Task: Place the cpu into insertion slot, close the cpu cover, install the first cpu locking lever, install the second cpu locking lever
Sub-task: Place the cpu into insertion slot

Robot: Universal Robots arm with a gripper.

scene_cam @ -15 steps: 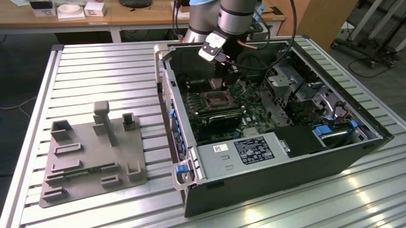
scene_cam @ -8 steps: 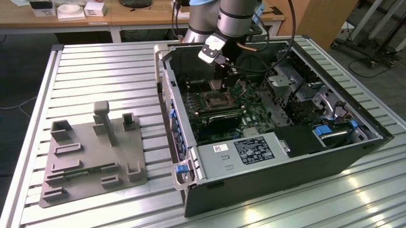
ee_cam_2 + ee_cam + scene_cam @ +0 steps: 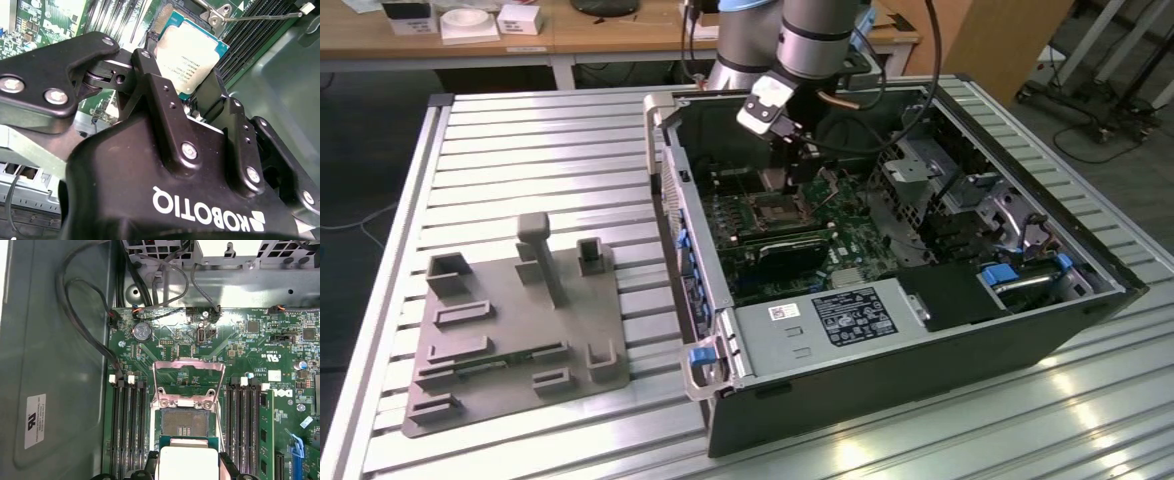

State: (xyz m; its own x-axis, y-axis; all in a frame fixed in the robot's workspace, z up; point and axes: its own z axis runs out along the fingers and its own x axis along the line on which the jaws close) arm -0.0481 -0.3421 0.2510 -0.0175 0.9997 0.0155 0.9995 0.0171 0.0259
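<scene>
At the exterior view's left, locate the grey fixture plate [image 3: 507,340] lying flat on the slatted metal table [image 3: 520,130], well apart from the work. To its right, the open computer case [image 3: 921,350] lies on its side on the same table. The arm [image 3: 814,35] reaches down into the far half of the case, and the gripper [image 3: 782,180] points down at the green motherboard [image 3: 240,340].

Check the jaws in the second wrist view: they are closed on the cpu [image 3: 192,52], with the black fingers [image 3: 155,85] pressing two opposite edges and the silvery top plate facing the camera.

In the first wrist view, read the board from left to right:
- One bank of long black memory slots [image 3: 129,425] runs beside the socket
- The cpu cover [image 3: 189,363] stands swung open on its hinge at the far edge of the socket
- The insertion slot [image 3: 186,421] shows its dark centre uncovered
- A second bank of memory slots lies on the other side

The cpu hangs at the near edge of the insertion slot, partly overlapping it and not seated. You cannot tell whether it touches the rim.

In the second wrist view, a thin locking lever [image 3: 260,17] is released and lies across the memory slots
</scene>
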